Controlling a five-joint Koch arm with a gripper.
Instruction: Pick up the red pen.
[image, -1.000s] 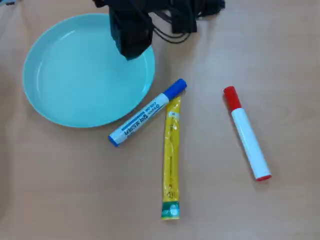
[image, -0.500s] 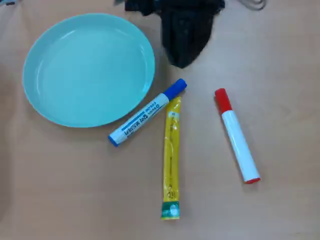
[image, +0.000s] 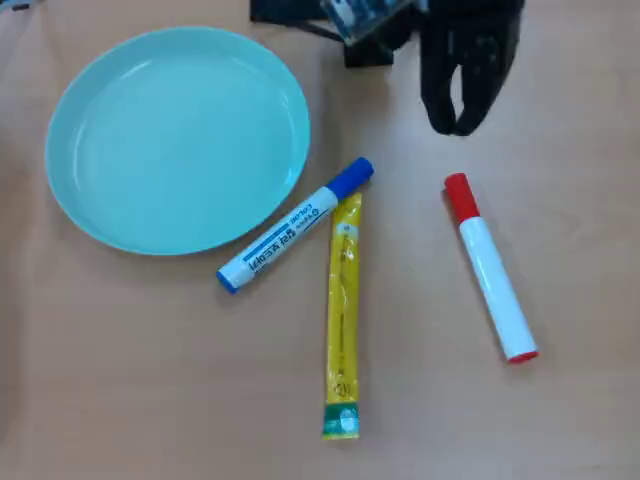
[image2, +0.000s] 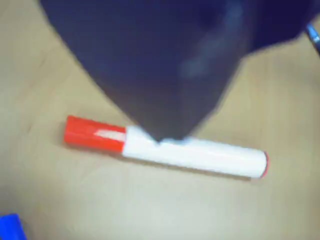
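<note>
Tabletop (image: 580, 150) is lying bare around the red pen (image: 491, 270), which sits well apart from the yellow tube (image: 343, 310) at its nine o'clock. The gripper (image: 455, 125) is hovering at the pen's twelve o'clock, jaws shut, holding nothing.

two markers (image: 296, 225), one tube (image: 343, 315), one plate (image: 100, 120)
</note>
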